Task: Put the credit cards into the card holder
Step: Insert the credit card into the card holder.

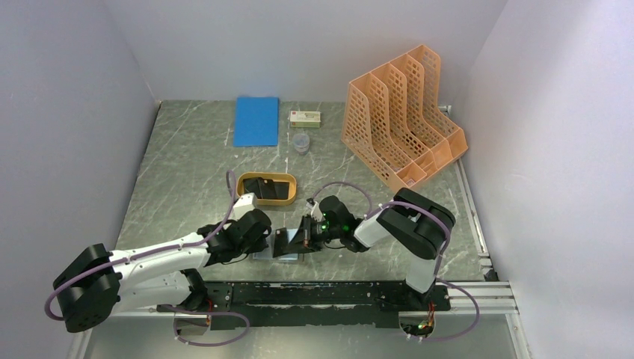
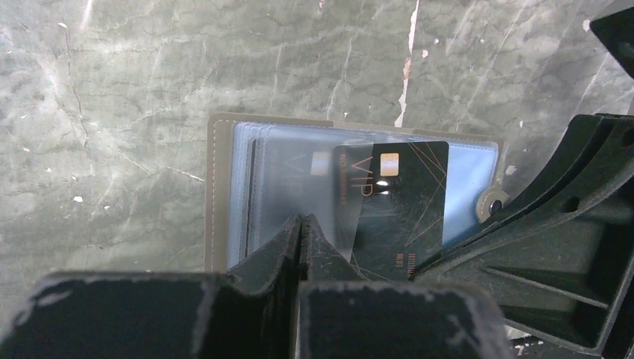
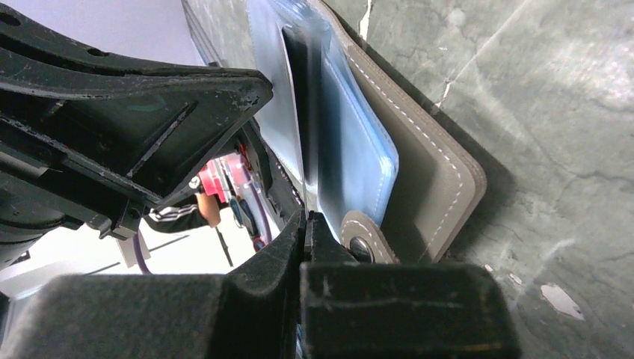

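left pincer (image 2: 300,224): shut and empty over a clear sleeve of the card holder (image 2: 220,194) | right pincer (image 3: 305,218): pinched closed, apparently on the black VIP card (image 2: 404,202) edge | card: just ahead-right of left tips, partly under the sleeve | holder: flat on bench (image 2: 112,90) below both | handling: card likely light, stiff, slick, so grip a short edge; sleeve floppy

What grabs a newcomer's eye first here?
The left claw and right claw, both shut, meet near the table's front centre over the open holder. There a black VIP card sits partway into a clear sleeve, apparently pinched by the right claw. Next, the orange rack at far right.
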Tool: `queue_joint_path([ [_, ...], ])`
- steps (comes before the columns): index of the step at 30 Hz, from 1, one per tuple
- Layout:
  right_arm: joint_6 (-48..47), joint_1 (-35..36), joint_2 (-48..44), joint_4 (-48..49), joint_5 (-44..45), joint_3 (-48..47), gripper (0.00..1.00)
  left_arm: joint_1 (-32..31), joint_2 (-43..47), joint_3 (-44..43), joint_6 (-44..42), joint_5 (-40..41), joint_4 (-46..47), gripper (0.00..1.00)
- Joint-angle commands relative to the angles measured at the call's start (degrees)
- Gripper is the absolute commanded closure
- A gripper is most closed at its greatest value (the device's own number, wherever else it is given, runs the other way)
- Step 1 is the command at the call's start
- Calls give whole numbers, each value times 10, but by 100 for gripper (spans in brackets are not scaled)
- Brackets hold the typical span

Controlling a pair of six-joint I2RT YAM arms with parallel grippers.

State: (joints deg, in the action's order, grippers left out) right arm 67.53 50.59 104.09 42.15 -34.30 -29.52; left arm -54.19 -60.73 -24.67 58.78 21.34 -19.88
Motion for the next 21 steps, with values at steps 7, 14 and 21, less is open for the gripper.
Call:
queue_joint_path([
  [7,14,12,24,7,34,-16,100,3,8,9,-3,-6,-50,95],
  [14,16,21,30,-2,39,-23,100,3,48,-29,-3,15,-104,88],
  [21,17,22,39,-3,37,-29,100,4,111,-59,12,60,-186,75],
])
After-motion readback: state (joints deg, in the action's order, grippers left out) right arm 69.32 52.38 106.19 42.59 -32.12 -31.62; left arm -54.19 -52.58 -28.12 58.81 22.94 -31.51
